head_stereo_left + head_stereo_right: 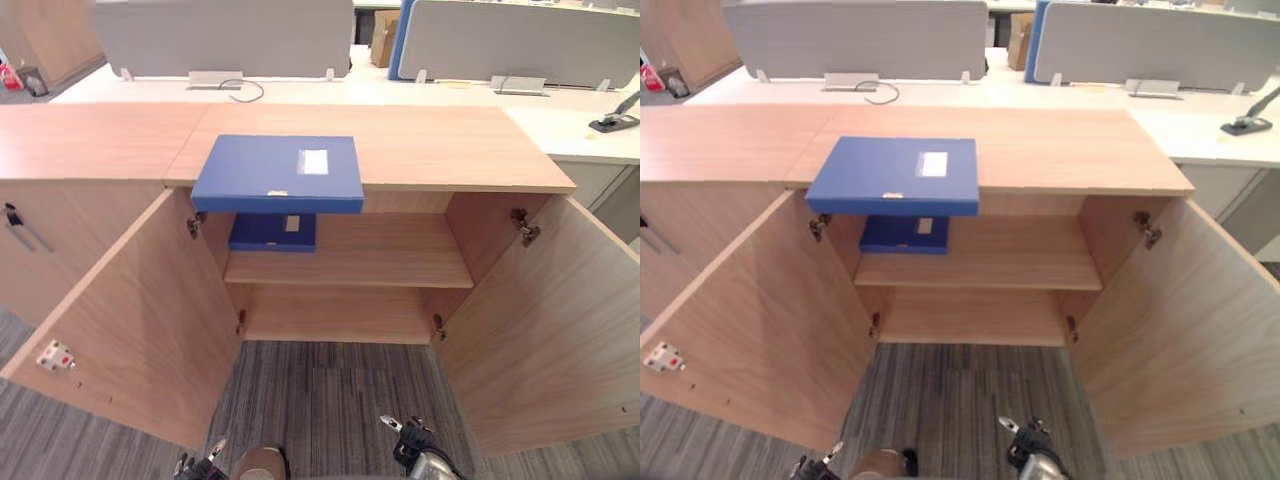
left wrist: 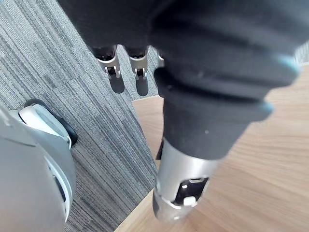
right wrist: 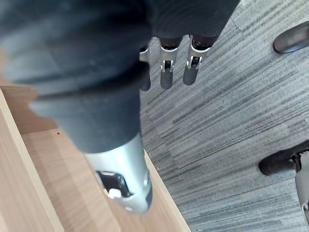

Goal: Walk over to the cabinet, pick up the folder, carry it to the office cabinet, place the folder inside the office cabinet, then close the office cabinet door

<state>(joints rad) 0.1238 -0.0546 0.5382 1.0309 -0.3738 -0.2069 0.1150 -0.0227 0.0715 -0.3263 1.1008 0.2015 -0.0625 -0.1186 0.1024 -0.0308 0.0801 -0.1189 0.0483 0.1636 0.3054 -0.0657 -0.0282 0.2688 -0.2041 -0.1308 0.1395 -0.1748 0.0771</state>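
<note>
A blue folder (image 1: 278, 172) lies flat on top of the wooden cabinet (image 1: 430, 150), its front edge jutting past the cabinet's front. A second, darker blue folder (image 1: 272, 232) rests on the upper shelf (image 1: 380, 255) inside, at the left. Both cabinet doors stand wide open, the left door (image 1: 140, 320) and the right door (image 1: 550, 320). My left hand (image 1: 195, 466) and right hand (image 1: 415, 445) hang low over the carpet, well short of the cabinet. In the wrist views the left fingers (image 2: 116, 77) and right fingers (image 3: 166, 67) are straight and hold nothing.
A closed neighbouring cabinet with a metal handle (image 1: 25, 230) adjoins on the left. Behind stand white desks with grey dividers (image 1: 225, 35) and a cardboard box (image 1: 383, 38). Grey striped carpet (image 1: 330, 390) lies between the open doors.
</note>
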